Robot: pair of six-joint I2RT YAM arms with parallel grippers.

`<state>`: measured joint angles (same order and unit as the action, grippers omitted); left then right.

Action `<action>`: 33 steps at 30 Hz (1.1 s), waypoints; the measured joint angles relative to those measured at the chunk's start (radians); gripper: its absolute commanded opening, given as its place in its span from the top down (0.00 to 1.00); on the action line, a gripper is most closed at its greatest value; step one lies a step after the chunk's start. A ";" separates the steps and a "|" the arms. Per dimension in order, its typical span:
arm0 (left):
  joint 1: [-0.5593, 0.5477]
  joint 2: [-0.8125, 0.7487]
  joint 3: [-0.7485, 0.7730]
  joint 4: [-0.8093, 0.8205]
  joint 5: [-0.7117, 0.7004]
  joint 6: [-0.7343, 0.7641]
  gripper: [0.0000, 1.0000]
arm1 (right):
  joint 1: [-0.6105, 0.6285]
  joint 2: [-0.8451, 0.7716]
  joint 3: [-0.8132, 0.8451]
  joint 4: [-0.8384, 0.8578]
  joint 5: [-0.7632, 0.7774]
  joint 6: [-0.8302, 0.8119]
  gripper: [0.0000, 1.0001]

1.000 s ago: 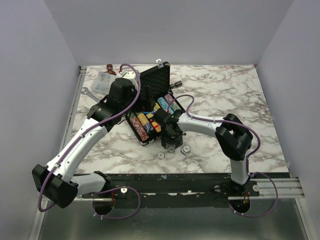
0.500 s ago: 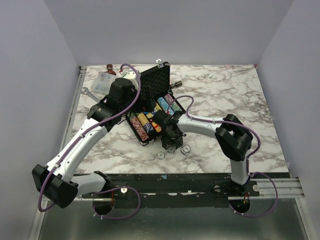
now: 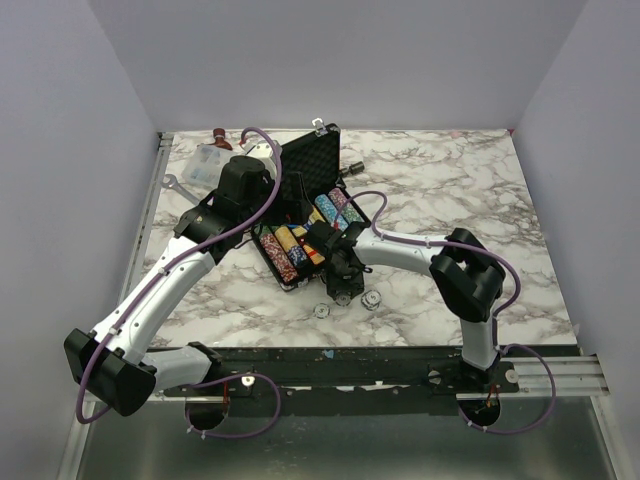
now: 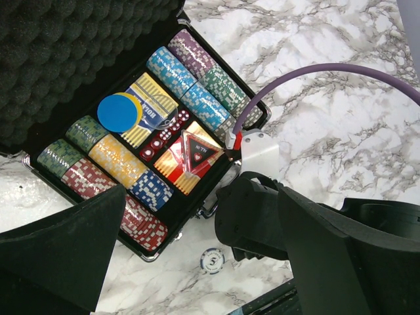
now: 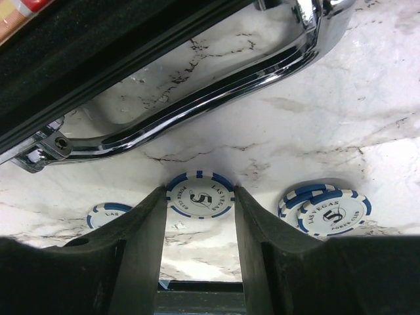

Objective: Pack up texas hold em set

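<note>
Right pincer (image 5: 200, 189) | narrow | pale chip (image 5: 200, 197) flat between fingertips (image 5: 149, 216), touching both | grip uncertain

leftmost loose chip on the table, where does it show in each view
Top external: leftmost loose chip on the marble, just left of the right pincer.
Left wrist: the chip sits low centre, below the black briefcase's near edge.
Right wrist: lower left, half hidden behind a finger.
Shared landmark: the black briefcase.
</note>
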<state>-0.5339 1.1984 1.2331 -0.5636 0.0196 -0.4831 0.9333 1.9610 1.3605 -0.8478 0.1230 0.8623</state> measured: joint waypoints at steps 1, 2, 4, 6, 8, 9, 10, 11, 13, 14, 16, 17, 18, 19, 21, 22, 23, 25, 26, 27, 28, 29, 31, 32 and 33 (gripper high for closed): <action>0.000 0.000 0.000 0.000 0.000 0.000 0.04 | 0.001 -0.001 0.000 -0.001 0.002 0.000 0.55; 0.000 0.000 0.000 0.000 0.000 0.000 0.03 | 0.002 -0.002 0.001 -0.001 0.003 0.000 0.55; 0.000 0.000 0.000 0.000 0.001 0.000 0.03 | 0.004 -0.003 0.003 -0.003 0.009 0.000 0.56; 0.000 0.000 0.000 0.000 0.003 0.000 0.04 | 0.004 -0.009 0.008 -0.011 0.018 0.000 0.56; 0.000 0.000 0.000 0.000 0.007 0.000 0.04 | 0.004 -0.020 0.013 -0.019 0.028 0.000 0.56; 0.000 0.000 0.000 0.000 0.009 0.000 0.04 | 0.004 -0.027 0.017 -0.025 0.035 0.000 0.56; 0.000 0.000 0.000 0.000 0.011 0.000 0.04 | 0.004 -0.035 0.022 -0.033 0.042 0.001 0.56; 0.000 0.000 0.000 0.000 0.012 0.000 0.04 | 0.004 -0.043 0.026 -0.039 0.048 0.001 0.56; 0.000 0.000 0.000 0.000 0.014 0.000 0.04 | 0.004 -0.069 0.028 -0.050 0.061 0.001 0.56; 0.000 0.000 0.000 0.000 0.015 0.000 0.04 | 0.004 -0.080 0.028 -0.057 0.066 0.002 0.56; 0.000 0.000 0.000 0.000 0.016 0.000 0.04 | 0.004 -0.110 0.027 -0.077 0.079 0.008 0.56; 0.000 0.000 0.000 0.000 0.017 0.000 0.04 | 0.003 -0.124 0.022 -0.081 0.084 0.010 0.56; 0.000 0.000 0.000 0.000 0.018 0.000 0.04 | 0.003 -0.139 0.012 -0.084 0.090 0.013 0.55; 0.000 0.000 0.000 0.000 0.018 0.000 0.04 | 0.001 -0.155 -0.003 -0.085 0.095 0.018 0.55; 0.000 0.000 0.000 0.000 0.019 0.000 0.04 | -0.006 -0.187 -0.047 -0.091 0.101 0.026 0.55; 0.000 0.000 0.000 0.000 0.020 0.000 0.04 | -0.011 -0.198 -0.069 -0.096 0.103 0.028 0.55; 0.000 0.000 0.000 0.000 0.022 0.000 0.04 | -0.015 -0.208 -0.090 -0.097 0.105 0.031 0.55; 0.000 0.000 0.000 0.000 0.023 0.000 0.04 | -0.026 -0.219 -0.126 -0.102 0.108 0.035 0.55; 0.000 0.000 0.000 0.001 0.024 0.000 0.04 | -0.032 -0.221 -0.138 -0.106 0.109 0.036 0.55; 0.000 0.000 0.000 0.001 0.026 0.000 0.04 | -0.035 -0.221 -0.147 -0.107 0.109 0.037 0.55; 0.000 0.000 0.000 0.001 0.026 0.000 0.04 | -0.039 -0.221 -0.154 -0.106 0.110 0.037 0.55; 0.000 0.000 0.000 0.001 0.027 0.000 0.04 | -0.044 -0.221 -0.160 -0.106 0.112 0.038 0.54; 0.000 0.000 0.000 0.001 0.029 0.000 0.04 | -0.051 -0.221 -0.167 -0.106 0.114 0.038 0.53; 0.000 0.000 0.000 0.001 0.030 0.000 0.04 | -0.052 -0.221 -0.168 -0.105 0.116 0.037 0.52; 0.000 0.000 0.000 0.001 0.031 0.000 0.04 | -0.053 -0.221 -0.168 -0.103 0.116 0.037 0.52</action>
<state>-0.5339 1.1984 1.2331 -0.5629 0.0509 -0.4831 0.8799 1.7397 1.1927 -0.9512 0.2394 0.8989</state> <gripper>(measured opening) 0.963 0.467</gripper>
